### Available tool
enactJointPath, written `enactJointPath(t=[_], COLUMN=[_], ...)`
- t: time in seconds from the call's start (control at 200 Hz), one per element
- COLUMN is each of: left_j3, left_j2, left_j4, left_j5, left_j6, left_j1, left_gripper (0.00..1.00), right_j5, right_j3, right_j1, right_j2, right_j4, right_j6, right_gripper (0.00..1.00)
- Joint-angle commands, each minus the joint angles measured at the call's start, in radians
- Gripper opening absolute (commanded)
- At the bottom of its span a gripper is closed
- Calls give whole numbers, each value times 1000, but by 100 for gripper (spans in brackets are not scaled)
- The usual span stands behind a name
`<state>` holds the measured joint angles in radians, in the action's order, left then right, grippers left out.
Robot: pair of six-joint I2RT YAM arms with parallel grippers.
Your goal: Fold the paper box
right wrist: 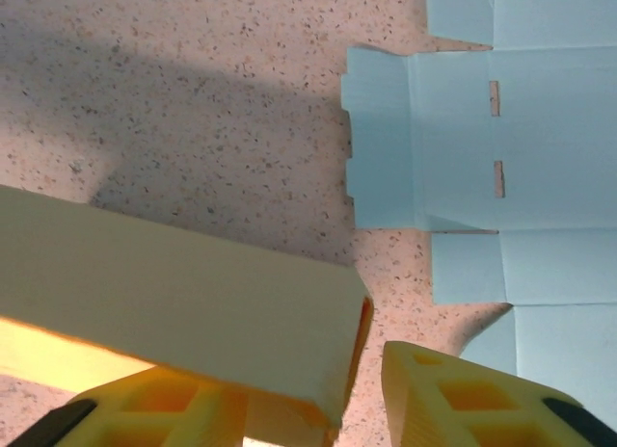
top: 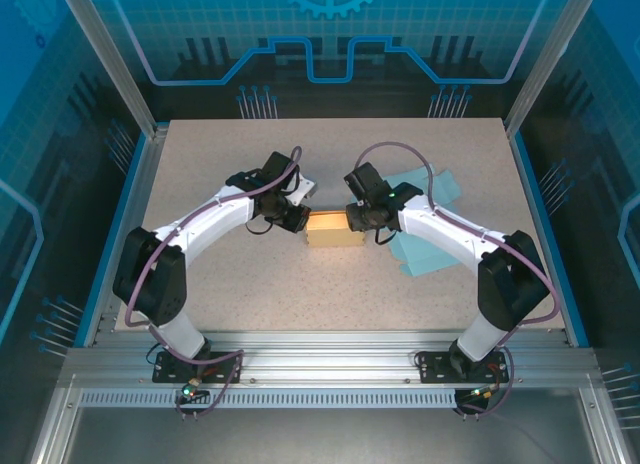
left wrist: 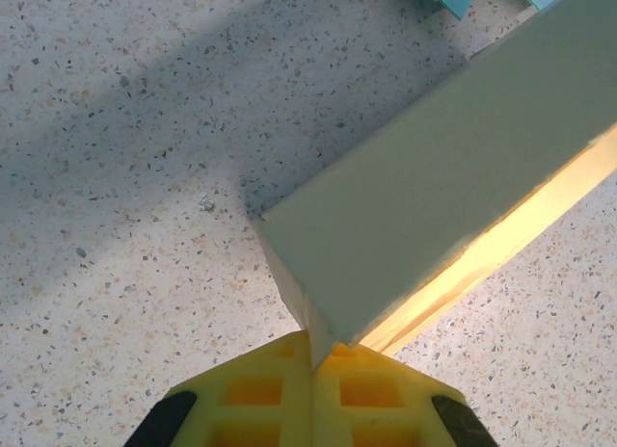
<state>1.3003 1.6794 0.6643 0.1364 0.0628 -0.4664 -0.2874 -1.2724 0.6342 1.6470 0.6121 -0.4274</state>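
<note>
Paper box [left wrist: 434, 187] — left gripper [left wrist: 310, 355] (corner)

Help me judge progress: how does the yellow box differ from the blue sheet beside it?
The yellow box is pale yellow; the blue sheet is light blue. The yellow box is folded into a long hollow shape; the blue sheet lies flat, unfolded, its creases and slots showing. Only the blue sheet rests on the table.

Speckled tabletop [top: 250, 284], flat light-blue card sheets [top: 450, 191] at right, aluminium frame [top: 330, 369].
</note>
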Motion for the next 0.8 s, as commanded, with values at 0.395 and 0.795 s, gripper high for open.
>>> enactJointPath(t=[0.395, 0.795], left_j3=[17, 93], left_j2=[6, 2], left_j4=[35, 110], left_j5=[40, 65], left_j6=[6, -68], left_j1=[2, 2], left_gripper=[0, 11], right_j5=[-14, -47], right_j3=[-7, 16], right_j1=[-11, 6], right_j2=[82, 89], right_j4=[-19, -16], right_j6=[20, 22], right_gripper=[40, 37])
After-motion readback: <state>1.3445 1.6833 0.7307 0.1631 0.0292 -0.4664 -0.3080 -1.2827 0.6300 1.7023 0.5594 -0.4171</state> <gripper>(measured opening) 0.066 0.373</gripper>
